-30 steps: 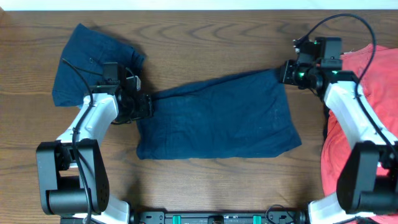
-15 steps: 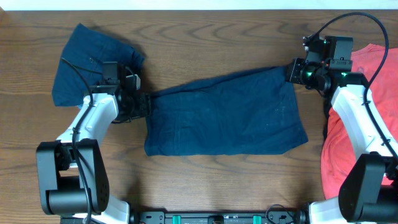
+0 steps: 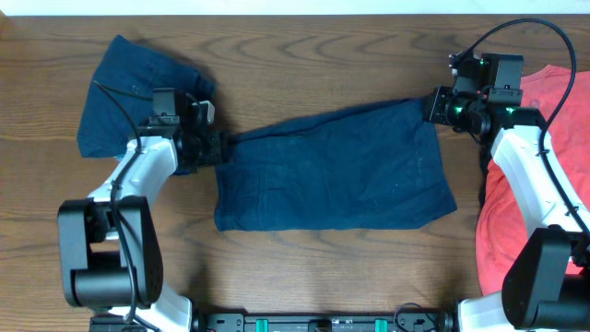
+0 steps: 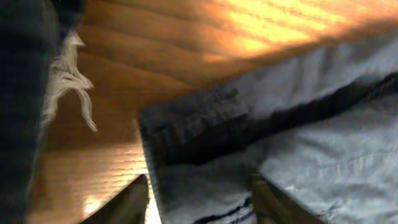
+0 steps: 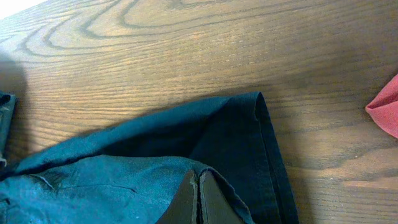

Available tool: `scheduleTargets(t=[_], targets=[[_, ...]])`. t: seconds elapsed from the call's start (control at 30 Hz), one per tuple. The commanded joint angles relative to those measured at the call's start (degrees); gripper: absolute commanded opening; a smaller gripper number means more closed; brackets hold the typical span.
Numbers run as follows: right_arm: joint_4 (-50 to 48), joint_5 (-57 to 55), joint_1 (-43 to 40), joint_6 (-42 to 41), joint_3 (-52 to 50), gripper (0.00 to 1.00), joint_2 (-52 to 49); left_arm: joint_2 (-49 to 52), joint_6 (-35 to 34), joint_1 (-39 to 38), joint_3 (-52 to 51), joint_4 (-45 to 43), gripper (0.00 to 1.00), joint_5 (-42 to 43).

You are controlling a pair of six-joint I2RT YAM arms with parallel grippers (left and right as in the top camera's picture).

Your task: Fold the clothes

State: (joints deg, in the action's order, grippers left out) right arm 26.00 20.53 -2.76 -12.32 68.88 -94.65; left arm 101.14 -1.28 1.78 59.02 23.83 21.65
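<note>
Since a second ago the navy shorts (image 3: 336, 171) have slid right and pulled out flatter across the middle of the table (image 3: 323, 46). In the last half second your left gripper (image 3: 218, 148) has drifted a touch toward the far side while the cloth stayed put.

On the left wrist view its jaws are spread wide, with the left corner of the shorts lying loose between them, so nothing's pinched there. The right gripper (image 3: 431, 105) is at the far right corner. Its wrist view shows the jaws pressed together with fabric bunching right up to the tips, so I'd call that clamped on the shorts.

Handling-wise: light, limp woven cloth (creases all over it), so it'll drape and drag rather than hold a shape. It looks like it slides easily on the wood when you pull from one side.

Take hold at the stitched hem (image 5: 268, 143) or a corner, where the doubled edge gives the jaws something to bite. A pinch mid-panel will probably lift just the top layer. I'd re-grab the left corner before lifting, or it'll likely hang like a rope from one point.

Mind the second navy garment (image 3: 129, 88) at far left and the coral-red T-shirt (image 3: 573, 129) at the right edge.
</note>
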Motion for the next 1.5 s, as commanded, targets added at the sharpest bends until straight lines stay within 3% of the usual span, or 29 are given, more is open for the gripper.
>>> scheduleTargets(t=[0.0, 0.07, 0.13, 0.53, 0.87, 0.93, 0.97, 1.0, 1.03, 1.1, 1.2, 1.47], targets=[[0.1, -0.6, -0.3, 0.8, 0.3, 0.01, 0.8, 1.0, 1.7, 0.2, 1.1, 0.1, 0.35, 1.9], [0.1, -0.6, -0.3, 0.8, 0.3, 0.01, 0.8, 1.0, 1.6, 0.2, 1.1, 0.1, 0.14, 2.0], [-0.1, -0.6, -0.3, 0.8, 0.3, 0.01, 0.8, 0.5, 1.5, 0.2, 1.1, 0.5, 0.06, 2.0], [-6.6, 3.1, -0.3, -4.0, 0.4, 0.01, 3.9, -10.4, 0.6, 0.2, 3.0, 4.3, 0.06, 1.9], [-14.1, -4.0, -0.2, -6.3, 0.4, 0.01, -2.7, -6.7, -0.4, 0.0, 2.9, -0.5, 0.06, 1.9], [-17.2, -4.0, -0.2, -6.4, 0.4, 0.13, -5.9, -5.1, -1.3, -0.3, 2.9, -1.1, 0.17, 1.9], [-18.9, -4.0, -0.2, -6.5, 0.4, 0.28, -8.0, -4.2, -1.8, -0.5, 2.9, -1.3, 0.33, 1.9], [-19.5, -4.0, -0.2, -6.5, 0.4, 0.41, -9.2, -3.6, -1.8, -0.6, 2.9, -1.2, 0.41, 1.9], [-19.8, -4.0, -0.2, -6.5, 0.4, 0.54, -10.7, -2.9, -1.8, -0.8, 2.9, -0.9, 0.46, 1.9], [-18.8, -4.0, -0.3, -6.5, 0.4, 0.64, -12.6, -2.2, -1.8, -0.9, 2.9, 0.0, 0.49, 1.9], [-15.0, -4.0, -1.0, -5.1, 0.4, 0.67, -12.9, -2.5, -1.7, -0.7, 3.0, 1.4, 0.58, 1.7], [5.4, -0.1, -4.8, -1.1, 0.4, 0.67, -3.2, -6.2, -1.7, 0.7, 3.0, 10.0, 0.63, 1.7]])
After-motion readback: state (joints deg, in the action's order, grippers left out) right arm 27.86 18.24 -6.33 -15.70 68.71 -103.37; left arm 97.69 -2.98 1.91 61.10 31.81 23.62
